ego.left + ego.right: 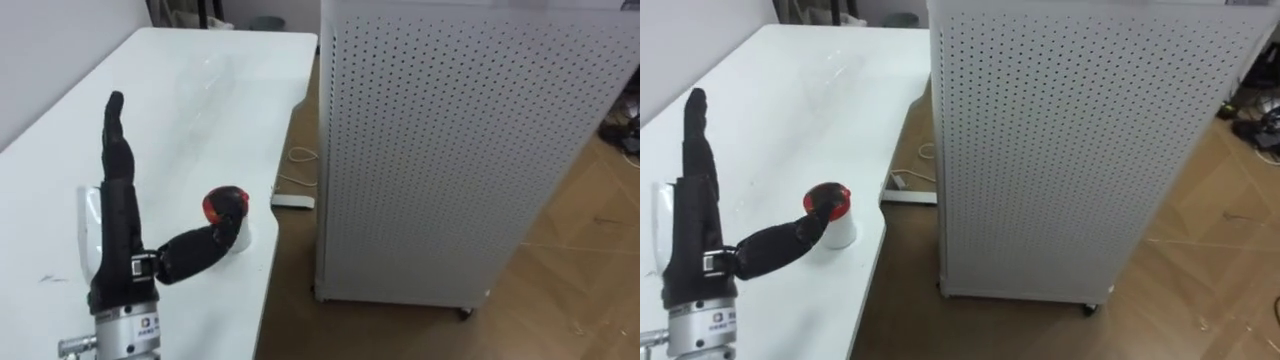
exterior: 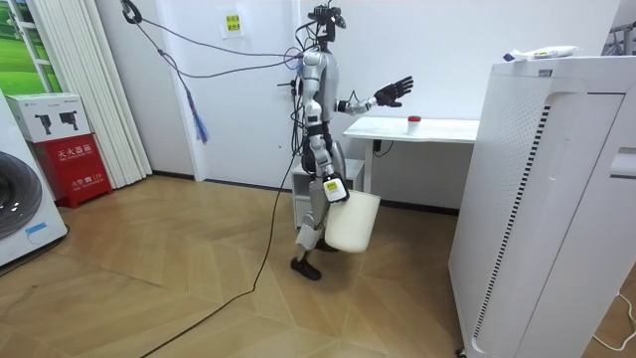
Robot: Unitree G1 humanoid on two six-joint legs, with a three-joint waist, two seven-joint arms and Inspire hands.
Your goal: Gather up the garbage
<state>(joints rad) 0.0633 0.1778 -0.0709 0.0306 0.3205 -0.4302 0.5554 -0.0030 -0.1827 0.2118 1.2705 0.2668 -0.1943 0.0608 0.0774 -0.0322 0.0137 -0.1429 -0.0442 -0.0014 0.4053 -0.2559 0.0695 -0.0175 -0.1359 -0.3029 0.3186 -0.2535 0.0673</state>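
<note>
- The robot is standing at the near end of the white table, with a tall perforated white cabinet just to the right.
- The left hand is hovering over the table with its fingers stretched straight and the thumb spread wide, gripping nothing.
- The small white cup with a red lid is sitting upright near the table's right edge. The thumb tip is overlapping it in the eye views, but contact cannot be told.
- The cup is probably light, stiff and easy to tip, so closing around the white body below the lid is looking safest.
- The right hand is hanging low beside a white bin. It is gripping the bin.
</note>
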